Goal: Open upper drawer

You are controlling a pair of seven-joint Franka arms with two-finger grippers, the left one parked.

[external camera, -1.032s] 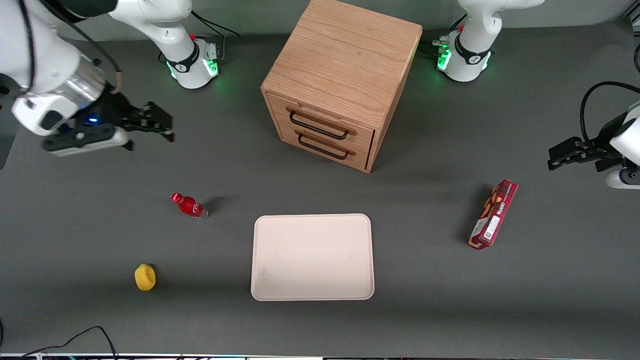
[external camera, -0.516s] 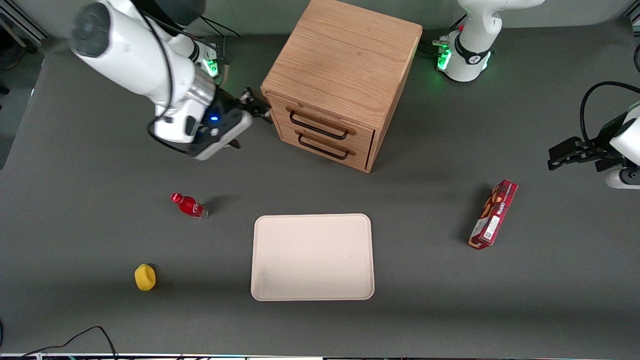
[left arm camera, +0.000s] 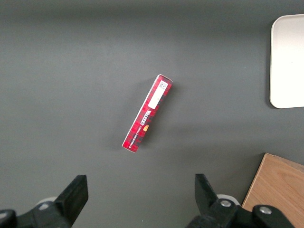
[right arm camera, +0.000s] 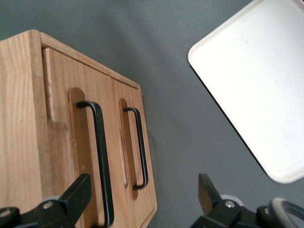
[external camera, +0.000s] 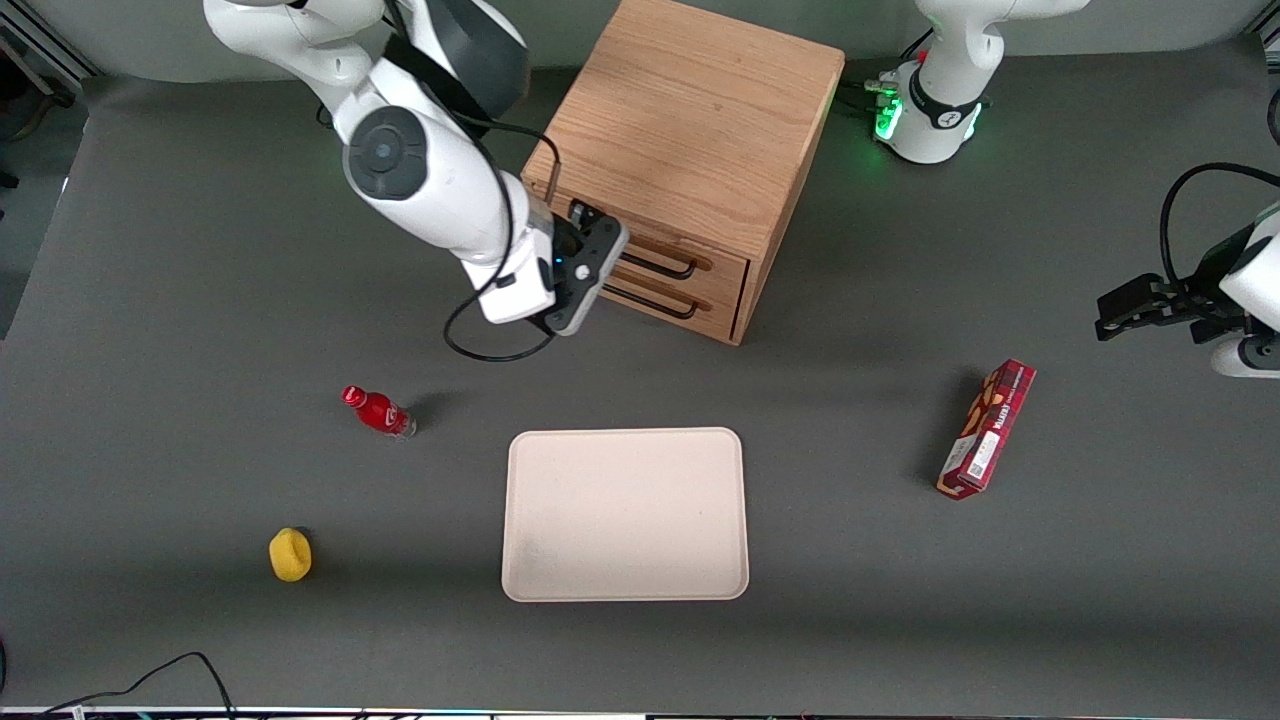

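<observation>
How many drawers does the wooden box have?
2. The upper drawer sits just under the cabinet top, and the lower drawer is right below it. Both are shut. The hand hangs open in front of them, touching neither handle.

Wooden cabinet (right arm camera: 28, 118) front with the upper drawer (right arm camera: 61, 142) and lower drawer (right arm camera: 137, 142) both shut, each bearing a black bar handle (right arm camera: 99, 152). The gripper (right arm camera: 142, 199) hovers before them, fingers (right arm camera: 78, 192) spread apart, touching nothing. A cream tray (right arm camera: 256, 85) lies on the grey table (right arm camera: 166, 47).
</observation>
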